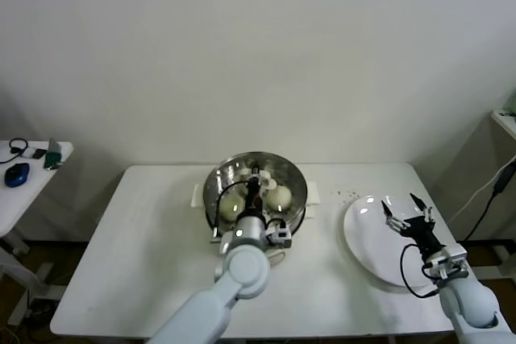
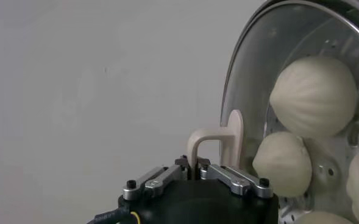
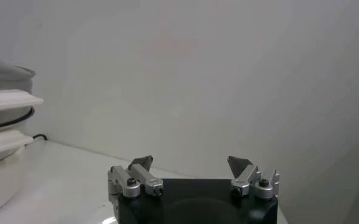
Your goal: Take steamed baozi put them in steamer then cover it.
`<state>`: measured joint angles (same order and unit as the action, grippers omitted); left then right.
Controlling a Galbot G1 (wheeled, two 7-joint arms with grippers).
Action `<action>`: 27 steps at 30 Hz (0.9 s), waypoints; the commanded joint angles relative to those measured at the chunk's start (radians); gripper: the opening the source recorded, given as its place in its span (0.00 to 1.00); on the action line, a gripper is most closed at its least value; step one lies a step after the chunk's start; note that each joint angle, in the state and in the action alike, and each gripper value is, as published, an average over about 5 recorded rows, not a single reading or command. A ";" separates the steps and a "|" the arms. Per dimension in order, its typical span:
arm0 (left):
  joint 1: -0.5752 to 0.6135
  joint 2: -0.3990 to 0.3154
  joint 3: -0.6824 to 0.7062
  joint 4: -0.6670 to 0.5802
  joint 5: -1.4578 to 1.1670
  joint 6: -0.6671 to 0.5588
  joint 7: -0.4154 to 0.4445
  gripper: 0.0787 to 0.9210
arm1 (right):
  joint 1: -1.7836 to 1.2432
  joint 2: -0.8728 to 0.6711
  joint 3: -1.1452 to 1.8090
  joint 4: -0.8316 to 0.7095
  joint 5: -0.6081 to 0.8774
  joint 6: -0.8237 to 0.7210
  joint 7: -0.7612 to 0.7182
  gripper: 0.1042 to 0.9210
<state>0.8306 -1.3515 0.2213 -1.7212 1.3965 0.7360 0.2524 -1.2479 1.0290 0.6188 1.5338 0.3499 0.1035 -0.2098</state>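
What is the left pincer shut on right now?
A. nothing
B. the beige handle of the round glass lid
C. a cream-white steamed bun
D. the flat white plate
B: in the left wrist view the left pincer clamps the beige handle of the round glass lid, with cream-white steamed buns visible through the glass.

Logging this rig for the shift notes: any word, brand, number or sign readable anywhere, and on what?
None can be read: the steamer, its glass lid, the white plate, both grippers and the wall show no lettering. The small items on the side table are too small to tell.
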 commanded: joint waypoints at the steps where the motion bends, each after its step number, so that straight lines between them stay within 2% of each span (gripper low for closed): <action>1: 0.004 0.006 -0.001 -0.006 0.007 0.049 0.000 0.08 | -0.001 0.001 0.001 0.002 -0.002 -0.001 -0.001 0.88; 3: 0.007 0.010 -0.002 -0.014 0.005 0.049 0.002 0.10 | -0.001 0.001 0.002 0.003 -0.002 -0.003 -0.001 0.88; 6: 0.012 0.018 -0.004 -0.036 0.002 0.049 0.005 0.18 | -0.002 0.003 0.003 0.007 -0.003 -0.008 0.000 0.88; 18: 0.071 0.088 -0.028 -0.208 -0.050 0.049 0.028 0.59 | 0.001 0.011 0.008 0.045 0.038 -0.106 0.036 0.88; 24: 0.145 0.127 -0.061 -0.322 -0.095 0.049 0.033 0.80 | 0.001 0.015 0.015 0.057 0.048 -0.138 0.052 0.88; 27: 0.200 0.155 -0.090 -0.382 -0.137 0.049 0.030 0.86 | -0.002 0.016 0.015 0.067 0.058 -0.141 0.058 0.88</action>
<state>0.9203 -1.2569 0.1771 -1.9185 1.3353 0.7365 0.2823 -1.2485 1.0427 0.6326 1.5791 0.3815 0.0113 -0.1716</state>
